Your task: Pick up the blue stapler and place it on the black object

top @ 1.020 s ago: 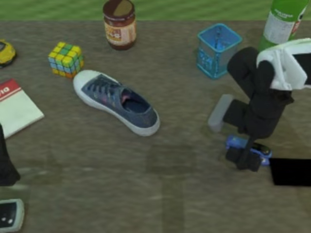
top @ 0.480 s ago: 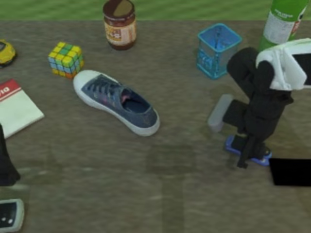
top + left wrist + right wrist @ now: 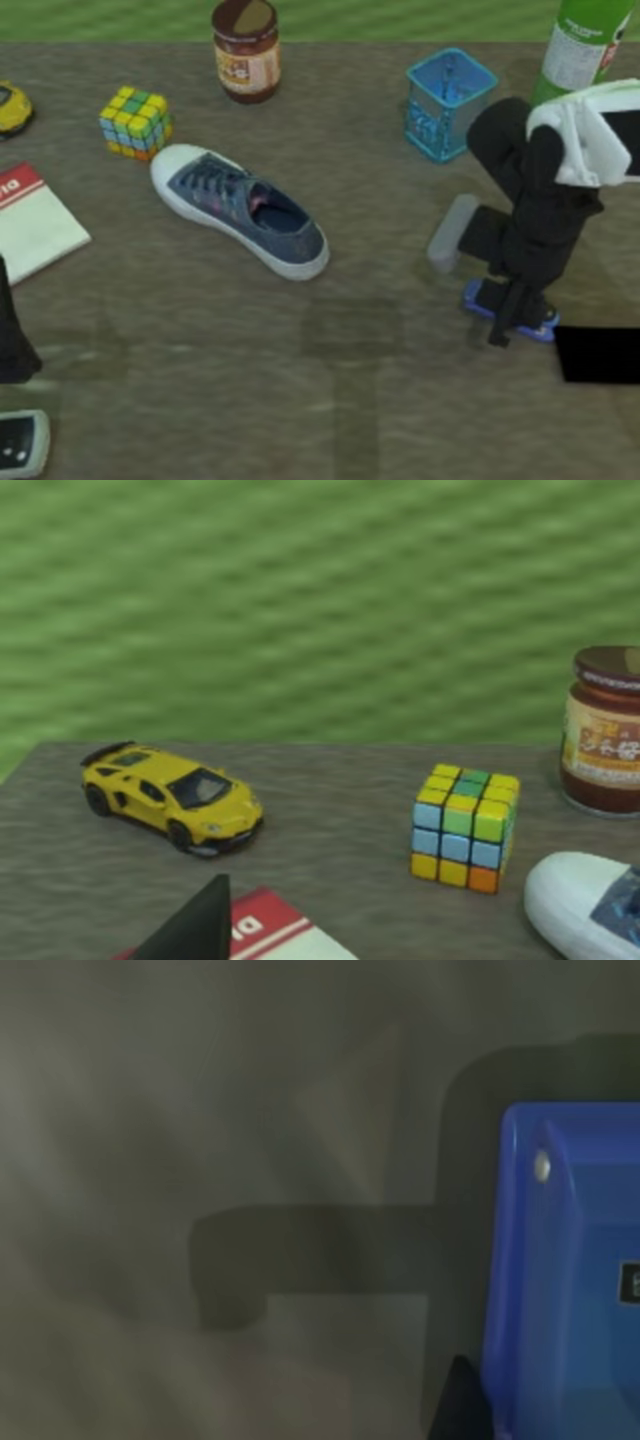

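Two arms were on my screen, and only one was at work: my right gripper [image 3: 512, 318] hung directly over the blue stapler [image 3: 486, 298] at the counter's [image 3: 330, 400] right side. I could not tell how wide the jaws stood, because the arm hid them from above and the right wrist view showed only the stapler's blue body up close. The stapler lay on the counter just beside the black object [image 3: 600, 352], toward its left. I judged the grasp to be in hand. The next move called for a firm hold, a lift and a short carry right onto the black rectangle. My left arm [image 3: 14, 335] sat parked at the left edge.
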